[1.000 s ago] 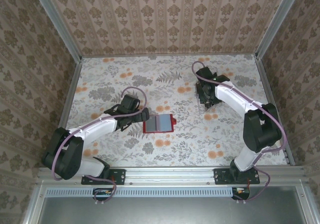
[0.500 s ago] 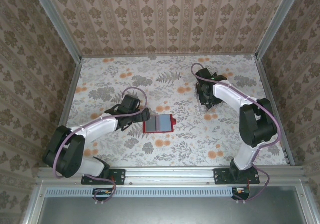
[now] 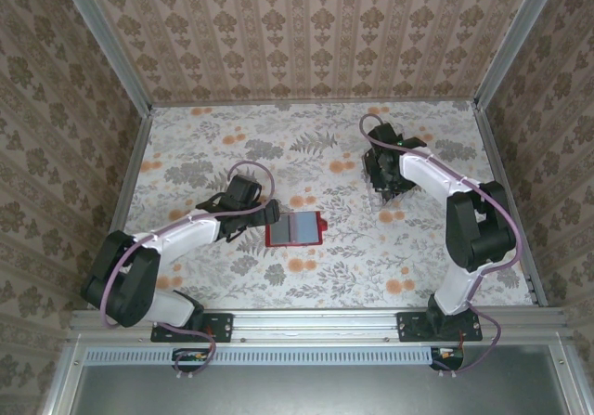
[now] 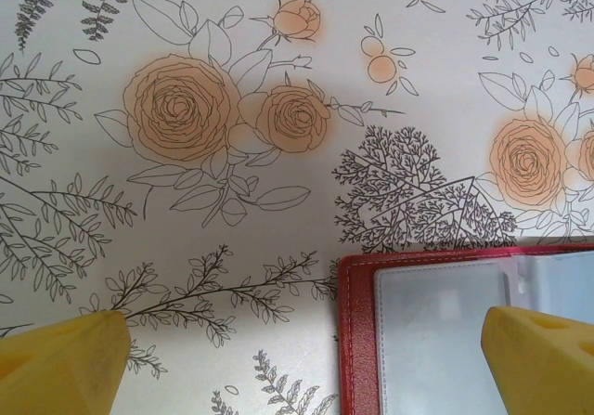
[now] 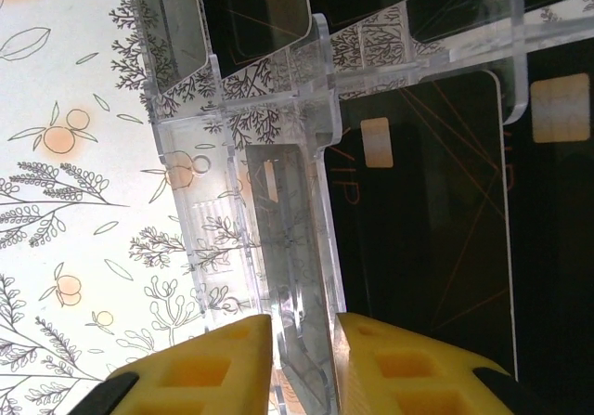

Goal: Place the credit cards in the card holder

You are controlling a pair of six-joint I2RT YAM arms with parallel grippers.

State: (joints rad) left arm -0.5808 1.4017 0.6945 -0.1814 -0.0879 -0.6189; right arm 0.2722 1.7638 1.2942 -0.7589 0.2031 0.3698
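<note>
1. The red card holder [image 3: 295,229] lies open and flat on the table [image 3: 213,146], near the middle. Its inside looks pale grey, and a small red tab sticks out on its right side.
2. The left claw [image 3: 270,213] is just beside the card holder's left edge, low over the table.
3. In the left wrist view, its two yellow fingers [image 4: 60,364] are very far apart. The claw is wide and holds nothing. The red corner of the card holder lies between the two fingers, closer to the right one.
4. The right claw [image 3: 383,185] is well apart from the card holder, at the back right of the table.
5. It is down at a clear plastic rack [image 5: 269,90]. The black credit cards [image 5: 427,229] sit in the rack and have small pale squares on them.
6. The right claw is narrow. Its yellow fingers [image 5: 200,364] sit close on each side of a clear rack wall. A black card is just beside one finger.
7. I cannot tell if this claw is pinching anything.
</note>
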